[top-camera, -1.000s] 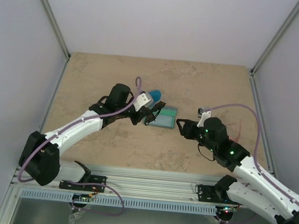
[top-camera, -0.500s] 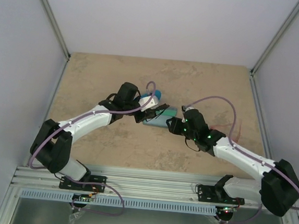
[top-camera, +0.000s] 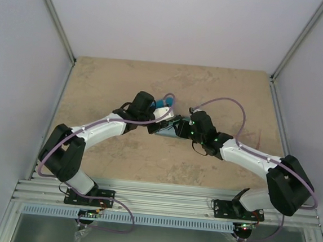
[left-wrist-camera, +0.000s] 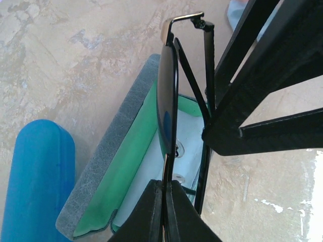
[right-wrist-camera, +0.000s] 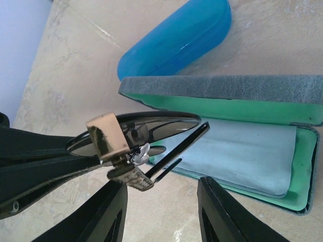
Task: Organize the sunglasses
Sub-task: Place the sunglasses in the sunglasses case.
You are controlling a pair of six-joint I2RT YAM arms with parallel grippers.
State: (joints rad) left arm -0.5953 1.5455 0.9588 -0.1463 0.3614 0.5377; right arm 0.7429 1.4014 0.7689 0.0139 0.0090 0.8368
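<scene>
Left pincer [left-wrist-camera: 164,187] clenched on wire-framed sunglasses [left-wrist-camera: 166,101], held over open grey case [right-wrist-camera: 227,89], long axis roughly along it. Right pincer [right-wrist-camera: 161,182] partly open, closing; temple tips just beyond its jaws.

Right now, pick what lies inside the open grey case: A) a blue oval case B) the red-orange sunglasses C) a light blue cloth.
C: a light blue cloth lies on the green lining of the open grey case; the wire-framed sunglasses are held over it.
</scene>
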